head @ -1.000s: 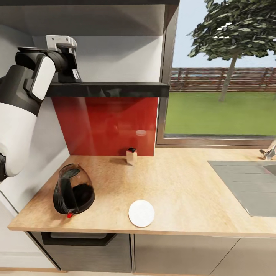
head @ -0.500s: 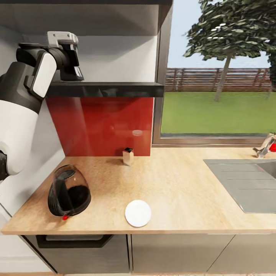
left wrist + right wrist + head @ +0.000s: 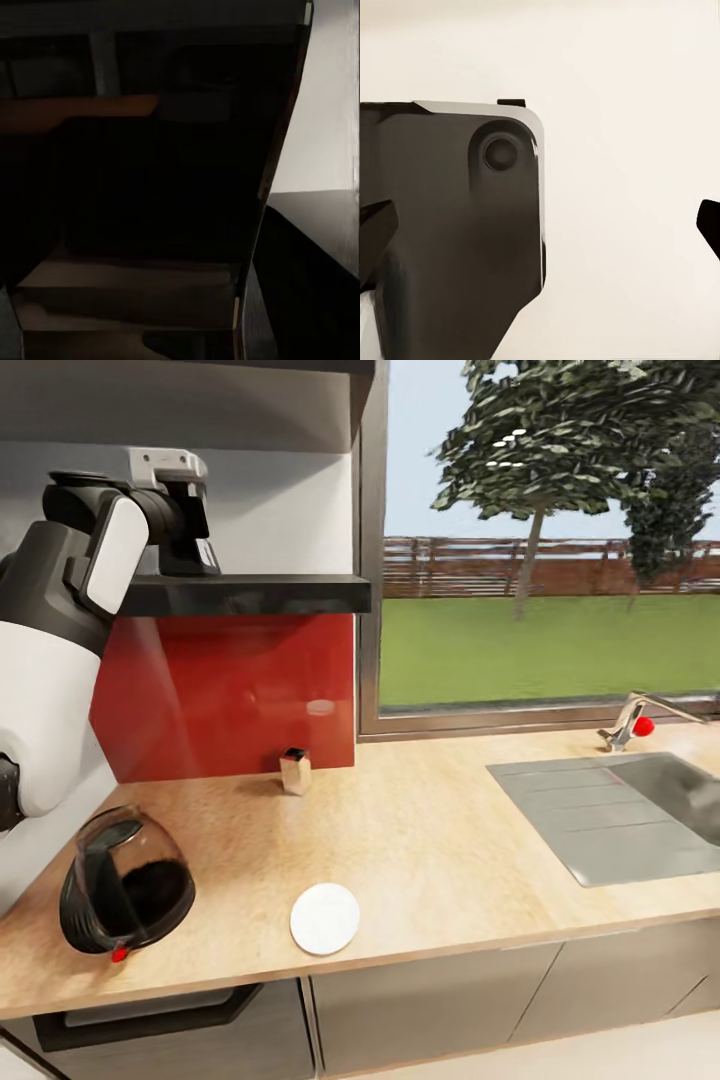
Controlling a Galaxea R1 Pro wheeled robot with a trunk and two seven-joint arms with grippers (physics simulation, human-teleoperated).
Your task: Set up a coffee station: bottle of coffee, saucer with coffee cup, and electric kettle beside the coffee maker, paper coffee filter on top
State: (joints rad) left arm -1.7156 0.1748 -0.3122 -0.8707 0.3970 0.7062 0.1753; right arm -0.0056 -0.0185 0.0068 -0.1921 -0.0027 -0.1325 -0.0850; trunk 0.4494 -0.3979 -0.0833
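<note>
The electric kettle stands at the front left of the kitchen countertop, dark glass with a red switch at its base. To its right, near the front edge, lies the white saucer. My left gripper is raised to the black kitchen shelf; the shelf edge hides its fingertips, and the left wrist view is almost black. My right gripper is open, its dark fingertips far apart against a pale surface. The coffee maker, bottle of coffee and coffee cup are out of view.
A small metallic shaker with a black top stands by the red backsplash. The grey sink and its tap are inset at the right. A window rises behind the counter, with grey cabinets below.
The camera has swung to the right, so kettle, saucer and shelf sit further left in the picture and more of the sink and tap shows. My left arm stays raised at the shelf.
</note>
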